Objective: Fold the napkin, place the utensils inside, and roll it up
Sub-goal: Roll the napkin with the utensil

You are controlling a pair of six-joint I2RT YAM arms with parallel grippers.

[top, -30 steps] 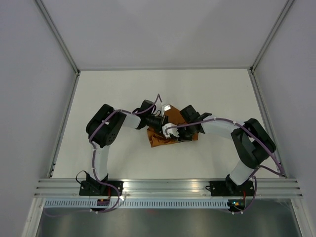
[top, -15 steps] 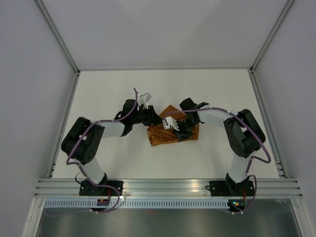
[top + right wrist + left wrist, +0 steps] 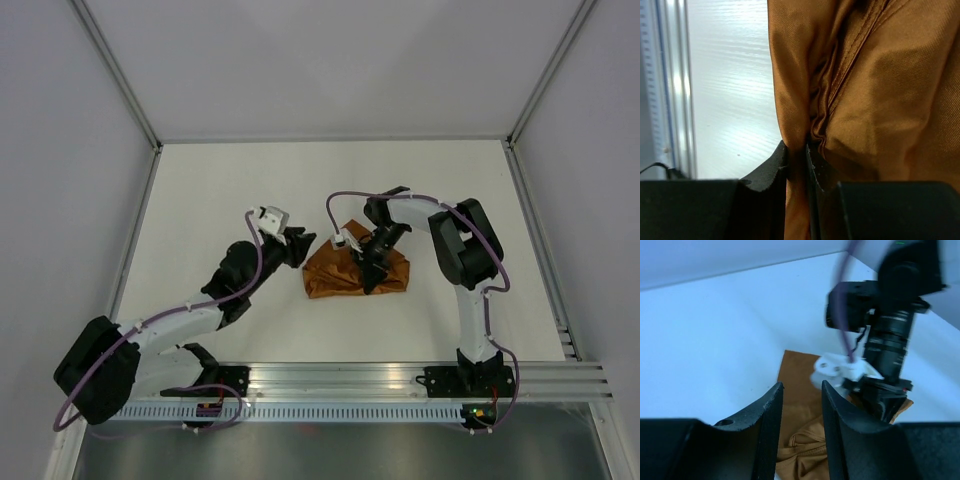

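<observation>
Napkin lies bunched near the ctr of the table, a bit toward the right edge and well off every corner. It's a crumpled bundle, not a flat fold.

Right gripper is clamped on it. In the wrist view the pads pinch one thin vertical ridge of cloth, w/ a hem line running up beside it. Left gripper hangs just off the bundle's left far corner, jaws a little apart w/ nothing between them and not touching the cloth.

No fork visible in any view. Can't tell if it's inside the bundle.

Handling, as a judgement: light, soft, limp fabric w/ zero stiffness, so it follows whatever tugs it and sags elsewhere. The matte weave should grip ok, but a one-ridge pinch drags layers unevenly and the bundle may open. Better hold is at a hemmed edge or corner, two grippers well apart along the same edge, so the cloth stays taut. The middle of a wad is a poor spot.

Orientation: the bundle's long axis runs approx parallel to the near edge, i.e. left to right. One loose corner peaks toward the far edge, and the wider wrinkled mass sits on the near side. For rolling, the axis should prob. stay along that line.
</observation>
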